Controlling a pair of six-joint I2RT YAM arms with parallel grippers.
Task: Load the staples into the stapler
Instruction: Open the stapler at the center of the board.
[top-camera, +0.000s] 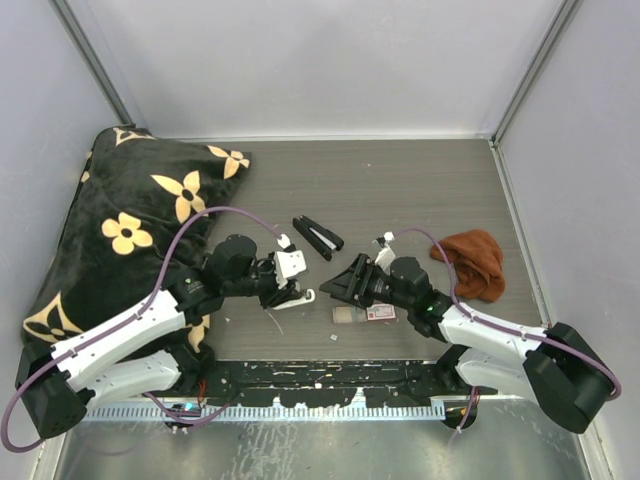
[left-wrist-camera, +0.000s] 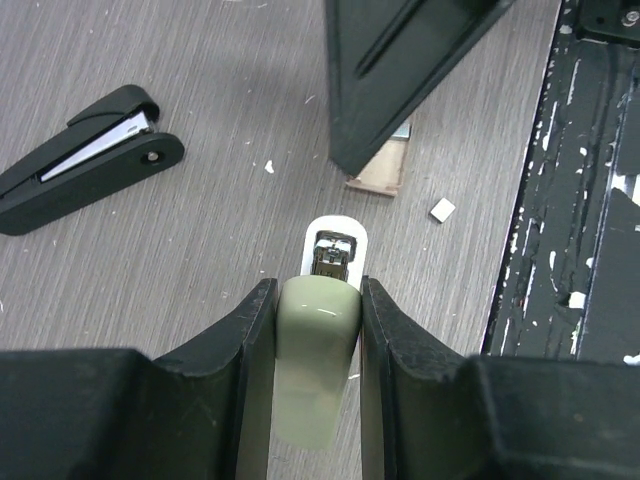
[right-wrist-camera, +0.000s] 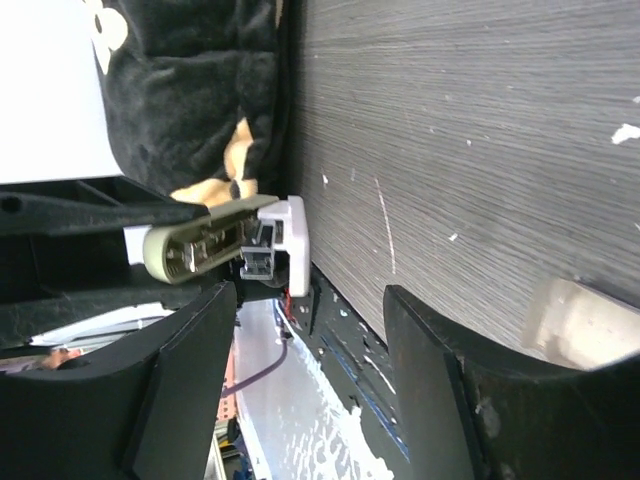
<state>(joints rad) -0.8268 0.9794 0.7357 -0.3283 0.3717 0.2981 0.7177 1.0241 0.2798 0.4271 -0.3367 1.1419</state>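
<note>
My left gripper (left-wrist-camera: 315, 292) is shut on the cream-green top of a small stapler (left-wrist-camera: 316, 350). The stapler's white base and metal magazine (left-wrist-camera: 335, 248) stick out ahead of the fingers, well above the table. In the top view this gripper (top-camera: 282, 281) is left of centre. My right gripper (top-camera: 346, 284) faces it from the right, open and with nothing between its fingers (right-wrist-camera: 310, 300). The held stapler (right-wrist-camera: 205, 245) shows beyond those fingers. A tiny red-and-white box (top-camera: 381, 313) lies under the right arm, with a small greyish block (top-camera: 347, 316) beside it. I cannot tell whether that block is the staples.
A black stapler (top-camera: 318, 237) lies open-mouthed on the table behind both grippers (left-wrist-camera: 85, 160). A black pillow with tan flowers (top-camera: 120, 220) fills the left side. A brown cloth (top-camera: 474, 262) lies at the right. A small white scrap (left-wrist-camera: 442, 209) sits near the table's front edge.
</note>
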